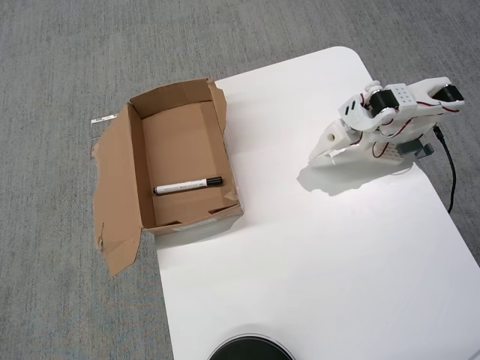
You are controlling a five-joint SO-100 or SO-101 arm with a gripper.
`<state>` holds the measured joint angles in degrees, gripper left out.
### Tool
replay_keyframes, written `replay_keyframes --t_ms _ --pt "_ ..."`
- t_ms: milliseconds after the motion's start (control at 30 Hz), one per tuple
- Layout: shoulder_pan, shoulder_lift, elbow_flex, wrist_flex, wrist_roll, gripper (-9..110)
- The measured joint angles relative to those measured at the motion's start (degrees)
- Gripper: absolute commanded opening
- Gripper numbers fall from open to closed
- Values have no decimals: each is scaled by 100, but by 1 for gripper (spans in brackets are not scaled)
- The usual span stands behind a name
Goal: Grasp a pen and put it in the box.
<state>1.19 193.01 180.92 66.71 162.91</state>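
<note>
The pen (187,184), a slim white marker with a black cap pointing right, lies flat inside the box near its front wall in the overhead view. The box (137,172) is brown cardboard with ragged flaps, one wide flap spread flat to its left, and it sits at the left edge of the white table. My white gripper (318,157) is at the right side of the table, well apart from the box, low over the tabletop. Its fingers look closed together and hold nothing.
The white table (315,255) has a rounded far corner and stands on grey carpet. A black round object (250,349) shows at the bottom edge. A black cable (450,169) runs down the table's right side behind the arm.
</note>
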Motion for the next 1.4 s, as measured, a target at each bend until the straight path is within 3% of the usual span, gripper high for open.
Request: replay_keyframes --t_ms 567,800,1400 --pt "18 0 0 18 0 22" --pt "44 0 0 62 0 -2" --pt "571 0 0 510 9 1"
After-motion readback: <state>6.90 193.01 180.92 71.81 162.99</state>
